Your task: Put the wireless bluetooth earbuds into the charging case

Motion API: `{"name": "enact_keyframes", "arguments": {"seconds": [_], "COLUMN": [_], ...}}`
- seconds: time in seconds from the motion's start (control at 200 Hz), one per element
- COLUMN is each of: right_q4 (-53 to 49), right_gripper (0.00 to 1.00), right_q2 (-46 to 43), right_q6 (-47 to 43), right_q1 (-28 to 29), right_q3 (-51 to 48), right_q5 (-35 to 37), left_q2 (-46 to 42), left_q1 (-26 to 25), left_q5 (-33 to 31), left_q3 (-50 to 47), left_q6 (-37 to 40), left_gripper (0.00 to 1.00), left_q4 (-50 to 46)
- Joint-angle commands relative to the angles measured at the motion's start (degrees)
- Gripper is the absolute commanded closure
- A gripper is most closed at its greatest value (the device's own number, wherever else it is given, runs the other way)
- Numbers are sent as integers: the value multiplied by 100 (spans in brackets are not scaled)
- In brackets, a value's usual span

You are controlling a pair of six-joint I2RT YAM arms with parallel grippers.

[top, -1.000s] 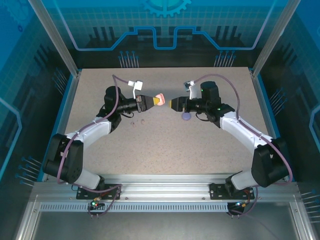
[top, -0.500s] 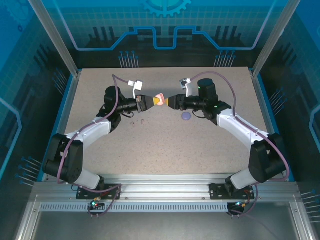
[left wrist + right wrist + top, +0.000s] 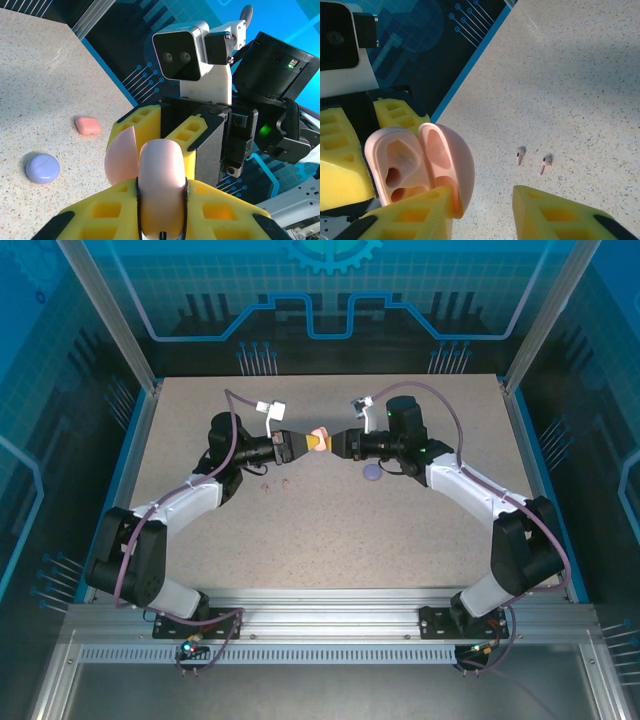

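Observation:
My left gripper (image 3: 305, 441) is shut on a pale pink charging case (image 3: 161, 185), held above the table with its lid (image 3: 120, 155) swung open. The right wrist view looks into the open case (image 3: 402, 172); both its sockets look empty. My right gripper (image 3: 340, 443) faces it tip to tip. Its jaws stand apart around the lid (image 3: 447, 160), whose edge lies against one yellow finger (image 3: 410, 215); the other finger (image 3: 560, 215) is well clear. Two pale pink earbuds (image 3: 520, 155) (image 3: 545, 163) lie on the table below, also seen from above (image 3: 277, 482).
A purple case (image 3: 372, 473) lies shut on the table under the right arm, and it also lies left of the jaws in the left wrist view (image 3: 42, 167). A coral case (image 3: 88, 125) lies beyond it. The blue back wall (image 3: 320, 330) stands behind.
My right gripper has moved left up to the open pink case, and its jaws have narrowed. The left arm and the case have stayed still.

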Motion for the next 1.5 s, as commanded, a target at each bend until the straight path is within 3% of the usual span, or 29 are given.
{"name": "enact_keyframes", "arguments": {"seconds": [0.0,0.17,0.37,0.485,0.545,0.655,0.855,1.156,1.321,1.496], "right_q4": [4,28,-142,-333,-509,-1117,-2174,-3818,-4282,-4473], "right_gripper": [67,73,100,100,100,100,100,100,100,100], "right_q2": [144,260,323,285,250,221,202,541,736,911], "right_q6": [5,16,-88,-189,-283,-581,-1393,-3358,-3925,-4179], "right_q1": [54,100,162,162,145,72,-84,-69,70,229], "right_q3": [195,387,599,663,720,972,1494,2511,2869,3028], "right_q5": [32,-99,-155,-25,96,386,756,1320,1581,1710], "left_q2": [-135,-109,-76,-96,-145,-277,-515,13,589,980], "left_q1": [-13,-18,-27,-12,20,148,477,545,529,381], "left_q5": [192,210,168,89,27,-19,121,657,952,865], "left_q3": [-26,-61,-113,-114,-97,5,506,2124,3102,3750], "left_q6": [-19,-54,-90,-10,86,263,1012,3011,4126,5125], "left_gripper": [100,100,100,100,75,39,21,17,24,29], "left_q4": [276,325,407,312,218,-47,-1198,-4344,-6074,-7435]}}
